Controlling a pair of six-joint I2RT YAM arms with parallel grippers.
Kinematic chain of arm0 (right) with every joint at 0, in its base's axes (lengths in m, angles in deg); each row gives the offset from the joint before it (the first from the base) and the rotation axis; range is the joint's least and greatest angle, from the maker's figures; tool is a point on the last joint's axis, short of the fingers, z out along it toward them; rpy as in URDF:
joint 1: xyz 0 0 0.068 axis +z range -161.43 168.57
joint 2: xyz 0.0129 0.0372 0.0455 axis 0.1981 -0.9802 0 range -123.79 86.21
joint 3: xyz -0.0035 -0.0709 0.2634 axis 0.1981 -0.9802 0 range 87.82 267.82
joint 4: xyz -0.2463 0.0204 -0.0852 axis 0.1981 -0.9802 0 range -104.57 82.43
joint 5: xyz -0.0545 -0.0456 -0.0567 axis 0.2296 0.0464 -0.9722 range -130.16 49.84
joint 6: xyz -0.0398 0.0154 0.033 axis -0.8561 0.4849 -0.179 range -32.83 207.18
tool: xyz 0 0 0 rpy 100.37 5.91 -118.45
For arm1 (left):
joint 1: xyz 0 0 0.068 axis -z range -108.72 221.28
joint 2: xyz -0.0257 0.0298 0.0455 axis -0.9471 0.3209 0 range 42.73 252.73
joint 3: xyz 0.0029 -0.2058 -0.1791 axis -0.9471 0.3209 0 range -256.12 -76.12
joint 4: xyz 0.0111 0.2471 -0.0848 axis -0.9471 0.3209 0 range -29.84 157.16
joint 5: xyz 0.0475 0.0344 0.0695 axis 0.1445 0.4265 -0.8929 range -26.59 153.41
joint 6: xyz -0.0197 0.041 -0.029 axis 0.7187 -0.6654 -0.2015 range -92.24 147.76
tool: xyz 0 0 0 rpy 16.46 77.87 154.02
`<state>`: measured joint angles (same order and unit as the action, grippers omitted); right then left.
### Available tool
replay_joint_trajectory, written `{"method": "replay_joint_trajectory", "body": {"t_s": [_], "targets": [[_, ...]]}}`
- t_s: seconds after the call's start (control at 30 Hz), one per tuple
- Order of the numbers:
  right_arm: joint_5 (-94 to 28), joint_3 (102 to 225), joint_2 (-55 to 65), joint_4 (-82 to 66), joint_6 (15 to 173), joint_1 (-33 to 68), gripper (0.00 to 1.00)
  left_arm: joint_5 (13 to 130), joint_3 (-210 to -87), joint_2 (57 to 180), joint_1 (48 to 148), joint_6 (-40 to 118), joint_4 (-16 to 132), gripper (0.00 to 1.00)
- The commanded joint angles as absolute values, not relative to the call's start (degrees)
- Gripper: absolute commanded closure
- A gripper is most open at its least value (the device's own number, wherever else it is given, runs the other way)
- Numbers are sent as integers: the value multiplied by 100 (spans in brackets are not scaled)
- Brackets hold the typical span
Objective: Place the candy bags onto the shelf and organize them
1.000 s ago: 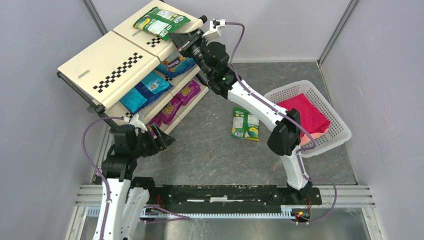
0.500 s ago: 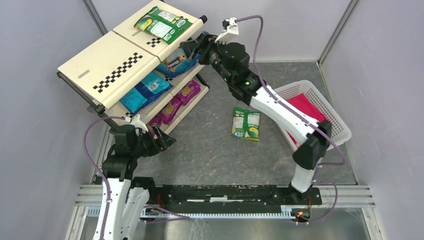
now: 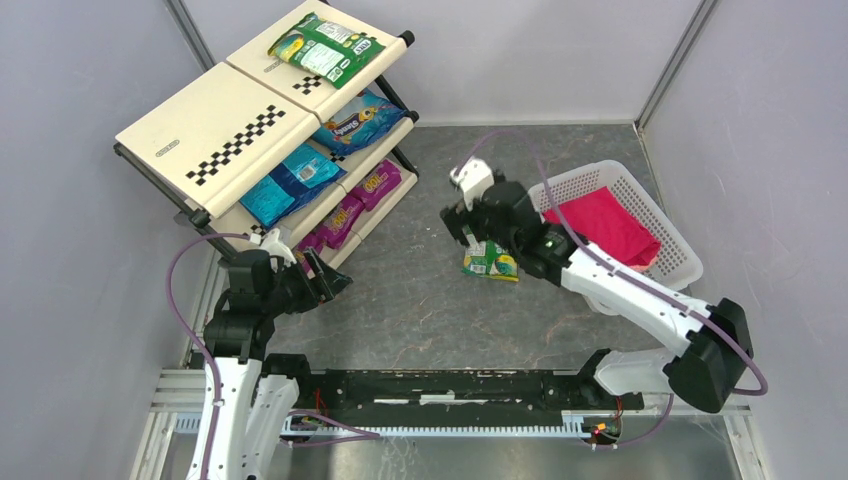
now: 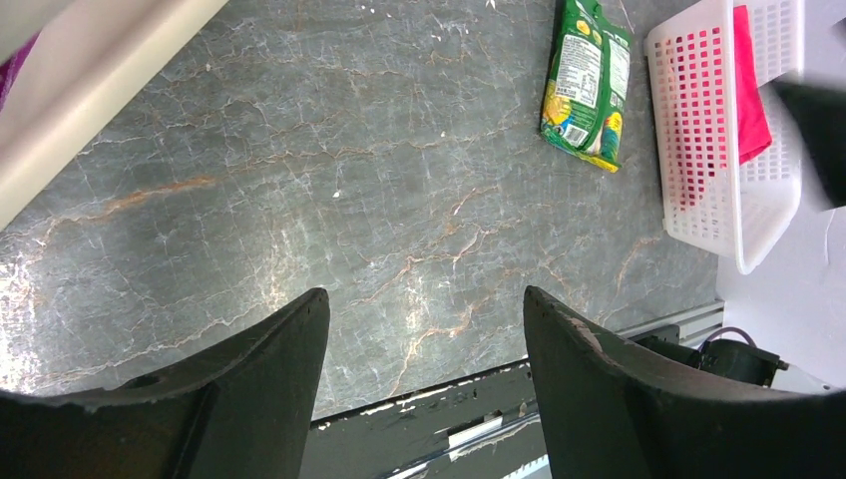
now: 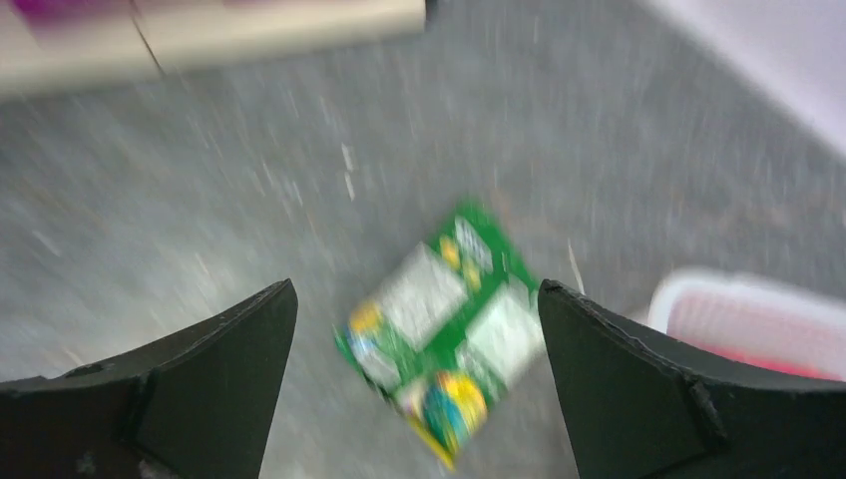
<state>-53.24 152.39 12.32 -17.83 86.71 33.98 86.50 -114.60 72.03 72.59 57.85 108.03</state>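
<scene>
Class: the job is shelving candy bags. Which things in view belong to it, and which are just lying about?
Job: loose green candy bag; shelf; shelved green bag; blue bags; purple bags.
Lying about: white lattice basket; pink-red cloth.

Top view. Purple bag [image 3: 375, 183], lowest tier of the shelf [image 3: 215, 130], 10 o'clock from table centre: yellow letters, read as "OOL", tilted. Second purple bag [image 3: 342, 218], at the first one's 7 o'clock: same yellow letters, partly hidden.

Blue bag [image 3: 355, 122], middle tier: pale word across the front, too small to read.

Green bag [image 3: 325, 45], top tier, 11 o'clock: white label patch, print unreadable.

Cream shelf panels: a small dark oval badge [image 3: 160, 150] on each, lettering not legible.

Left wrist view. Green bag on the floor [image 4: 587, 85], 1 o'clock: white panel of fine print, unreadable.

Right wrist view blurred; nothing legible.
</scene>
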Motion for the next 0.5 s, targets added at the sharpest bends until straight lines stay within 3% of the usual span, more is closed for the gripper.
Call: {"method": "replay_joint_trajectory", "body": {"t_s": [0.0,0.3,0.47], "targets": [[-6173,14431,1327,-3088,7990,3610,2,8800,-11456,7198,7225,5553,10602,22],[-7096,14046,285,-3506,7464,4663,2,8747,-11406,7149,7225,5610,10648,21],[-8018,14246,-792,-3781,7119,5157,12,8718,-11395,7147,7225,5631,10682,21]]}}
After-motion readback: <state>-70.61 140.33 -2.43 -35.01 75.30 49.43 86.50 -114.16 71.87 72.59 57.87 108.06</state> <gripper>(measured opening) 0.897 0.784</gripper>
